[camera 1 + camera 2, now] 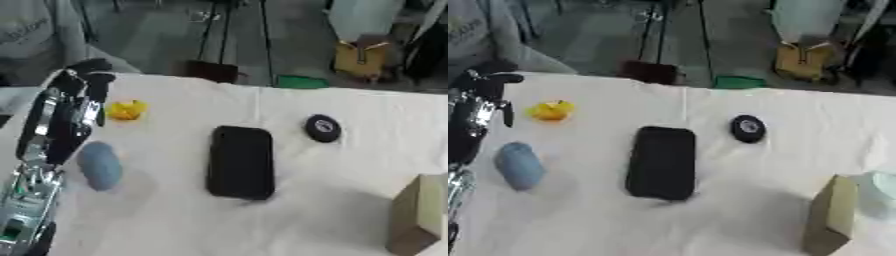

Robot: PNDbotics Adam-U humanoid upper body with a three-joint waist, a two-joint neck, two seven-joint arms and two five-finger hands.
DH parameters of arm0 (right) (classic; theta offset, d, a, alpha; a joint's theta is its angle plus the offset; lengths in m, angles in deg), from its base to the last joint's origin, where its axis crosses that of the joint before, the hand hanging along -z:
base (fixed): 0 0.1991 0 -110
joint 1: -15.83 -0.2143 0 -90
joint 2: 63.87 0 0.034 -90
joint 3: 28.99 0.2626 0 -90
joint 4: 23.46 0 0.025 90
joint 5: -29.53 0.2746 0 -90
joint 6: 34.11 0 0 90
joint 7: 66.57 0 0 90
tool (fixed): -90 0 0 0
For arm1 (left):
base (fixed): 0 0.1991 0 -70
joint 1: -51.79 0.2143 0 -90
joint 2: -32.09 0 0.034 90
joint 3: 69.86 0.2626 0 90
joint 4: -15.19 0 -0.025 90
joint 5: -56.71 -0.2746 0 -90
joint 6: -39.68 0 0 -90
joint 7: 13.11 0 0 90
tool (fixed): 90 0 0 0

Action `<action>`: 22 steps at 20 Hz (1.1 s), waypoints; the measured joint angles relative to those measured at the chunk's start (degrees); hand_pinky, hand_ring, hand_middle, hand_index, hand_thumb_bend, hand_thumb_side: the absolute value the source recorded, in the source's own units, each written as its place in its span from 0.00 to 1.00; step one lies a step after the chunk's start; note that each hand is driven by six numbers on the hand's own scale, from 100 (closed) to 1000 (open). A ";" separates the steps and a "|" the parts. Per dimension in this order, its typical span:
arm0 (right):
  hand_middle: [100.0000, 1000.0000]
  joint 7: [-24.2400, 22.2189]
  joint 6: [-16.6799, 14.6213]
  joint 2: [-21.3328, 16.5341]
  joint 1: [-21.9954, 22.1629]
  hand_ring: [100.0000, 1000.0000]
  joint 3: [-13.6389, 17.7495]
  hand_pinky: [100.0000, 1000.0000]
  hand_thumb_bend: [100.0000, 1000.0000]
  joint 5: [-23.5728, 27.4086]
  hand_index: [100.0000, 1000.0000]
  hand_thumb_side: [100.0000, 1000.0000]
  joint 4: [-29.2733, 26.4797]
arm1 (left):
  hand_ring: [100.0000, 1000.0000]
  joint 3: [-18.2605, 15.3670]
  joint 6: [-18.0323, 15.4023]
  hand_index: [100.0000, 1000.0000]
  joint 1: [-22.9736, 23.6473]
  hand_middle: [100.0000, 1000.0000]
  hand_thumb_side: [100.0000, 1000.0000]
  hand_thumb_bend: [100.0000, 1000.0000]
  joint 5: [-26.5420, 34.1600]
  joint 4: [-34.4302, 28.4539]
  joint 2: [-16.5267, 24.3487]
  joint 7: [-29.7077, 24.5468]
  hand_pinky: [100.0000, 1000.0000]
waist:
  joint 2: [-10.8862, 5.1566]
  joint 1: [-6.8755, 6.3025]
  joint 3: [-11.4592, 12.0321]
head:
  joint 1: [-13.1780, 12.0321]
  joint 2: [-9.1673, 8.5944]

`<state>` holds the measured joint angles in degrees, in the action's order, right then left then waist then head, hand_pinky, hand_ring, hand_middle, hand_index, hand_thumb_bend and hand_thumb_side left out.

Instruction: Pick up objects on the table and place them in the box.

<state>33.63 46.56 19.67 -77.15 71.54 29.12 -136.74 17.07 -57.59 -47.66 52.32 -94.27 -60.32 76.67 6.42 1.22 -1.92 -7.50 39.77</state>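
My left hand [80, 82] hangs at the table's far left, above and just left of a small yellow object [127, 110]. Its fingers droop loosely and hold nothing. A blue oval object [99, 166] lies beside my left forearm. In the middle of the white cloth lies a flat black rectangular object [241, 162], with a round black disc [323, 128] to its right. The cardboard box [830, 216] stands at the lower right, and something pale blue [880, 185] shows past its wall. My right hand is out of sight.
The table's far edge [262, 87] runs close behind the objects. Beyond it stand a dark red thing [213, 70], a green thing [302, 81] and a yellow-brown bag [360, 59] on the floor.
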 measured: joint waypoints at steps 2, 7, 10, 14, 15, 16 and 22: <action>0.74 -0.03 0.03 0.01 0.00 0.55 0.00 0.55 0.55 0.00 0.82 0.52 0.00 | 0.72 -0.01 0.00 0.80 0.00 0.71 0.65 0.31 -0.02 0.00 0.00 0.00 0.14 | 0.01 0.00 0.02 | 0.01 0.00; 0.74 -0.13 0.13 0.08 0.01 0.55 0.00 0.55 0.55 0.00 0.82 0.52 0.00 | 0.72 -0.01 0.00 0.80 0.00 0.71 0.65 0.31 -0.09 0.00 0.00 0.00 0.14 | 0.03 0.00 0.03 | 0.04 0.00; 0.74 -0.18 0.17 0.08 0.01 0.55 0.00 0.55 0.55 0.00 0.82 0.52 0.00 | 0.72 -0.01 0.00 0.80 0.00 0.71 0.65 0.31 -0.12 0.00 0.00 0.00 0.14 | 0.03 -0.01 0.04 | 0.03 0.00; 0.74 -0.19 0.16 0.08 0.01 0.55 0.00 0.55 0.55 0.00 0.82 0.52 0.00 | 0.72 -0.01 0.01 0.80 0.00 0.71 0.65 0.31 -0.13 0.00 0.00 0.01 0.14 | 0.03 -0.01 0.05 | 0.02 -0.02; 0.74 -0.20 0.16 0.08 0.01 0.55 0.00 0.55 0.55 0.00 0.82 0.52 0.00 | 0.72 -0.01 0.01 0.80 0.00 0.71 0.65 0.31 -0.13 0.00 0.00 0.01 0.14 | 0.03 -0.01 0.05 | 0.01 -0.03; 0.74 -0.20 0.16 0.08 0.01 0.55 0.00 0.55 0.55 0.00 0.82 0.52 0.00 | 0.72 -0.01 0.01 0.80 -0.01 0.71 0.65 0.31 -0.14 0.00 0.00 0.01 0.14 | 0.03 -0.01 0.05 | -0.01 -0.06; 0.74 -0.20 0.15 0.08 0.01 0.55 0.00 0.55 0.55 0.02 0.82 0.52 0.00 | 0.73 -0.05 0.11 0.81 -0.11 0.72 0.67 0.30 -0.23 -0.01 0.06 -0.04 0.13 | 0.04 -0.01 0.06 | -0.29 -0.99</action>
<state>33.43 46.72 19.75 -77.15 71.54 29.14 -136.74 17.03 -57.47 -47.77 52.09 -94.28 -60.26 76.64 6.46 1.21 -1.86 -7.79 38.78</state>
